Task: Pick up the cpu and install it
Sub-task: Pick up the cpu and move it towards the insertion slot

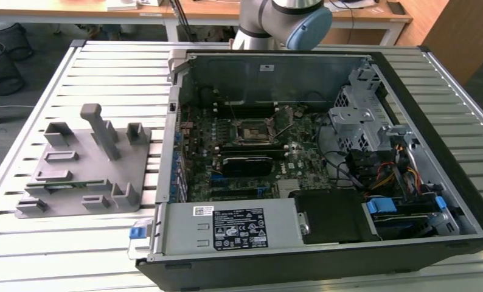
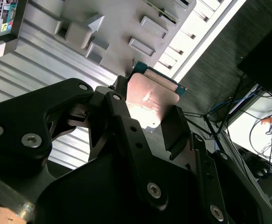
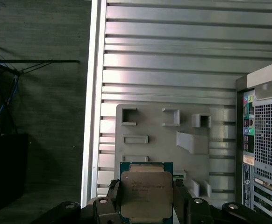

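**Operator:** Where is my arm now?

**Observer:** Your arm [image 1: 266, 24] stands at the top edge of the exterior view. You can see a grey segment and a round joint [image 1: 308, 29] with a light blue cap.

**Operator:** And the end effector?

**Observer:** In both wrist views your end effector [image 3: 146, 200] is clamped on the cpu [image 3: 146, 186]. Its two black fingers [image 2: 119, 107] press on two opposite edges of the chip, one on each side. The chip sticks out beyond the fingertips, and in the first wrist view its metal top is turned to the camera. The end effector hangs in the air, well above the surface [image 3: 173, 60], and touches nothing else.
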You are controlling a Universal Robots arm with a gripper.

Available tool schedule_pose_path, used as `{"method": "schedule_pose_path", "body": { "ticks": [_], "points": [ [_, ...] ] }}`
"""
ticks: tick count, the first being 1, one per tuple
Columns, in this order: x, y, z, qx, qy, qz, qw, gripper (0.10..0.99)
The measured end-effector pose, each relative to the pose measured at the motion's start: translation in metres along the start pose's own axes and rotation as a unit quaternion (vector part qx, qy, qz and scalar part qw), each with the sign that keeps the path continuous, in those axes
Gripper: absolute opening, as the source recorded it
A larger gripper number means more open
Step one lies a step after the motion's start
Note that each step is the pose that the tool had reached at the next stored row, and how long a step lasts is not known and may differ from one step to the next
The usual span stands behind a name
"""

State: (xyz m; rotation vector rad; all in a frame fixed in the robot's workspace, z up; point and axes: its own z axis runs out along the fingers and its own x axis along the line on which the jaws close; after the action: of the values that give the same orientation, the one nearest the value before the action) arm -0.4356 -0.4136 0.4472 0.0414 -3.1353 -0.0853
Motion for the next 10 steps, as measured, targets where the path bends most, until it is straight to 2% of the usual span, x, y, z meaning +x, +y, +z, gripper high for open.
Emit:
{"method": "schedule_pose_path", "body": {
  "ticks": [10],
  "points": [
    [0.0000, 0.0002, -0.0029, 0.0000, 0.0000, 0.000, 1.0000, 0.537]
  ]
}}
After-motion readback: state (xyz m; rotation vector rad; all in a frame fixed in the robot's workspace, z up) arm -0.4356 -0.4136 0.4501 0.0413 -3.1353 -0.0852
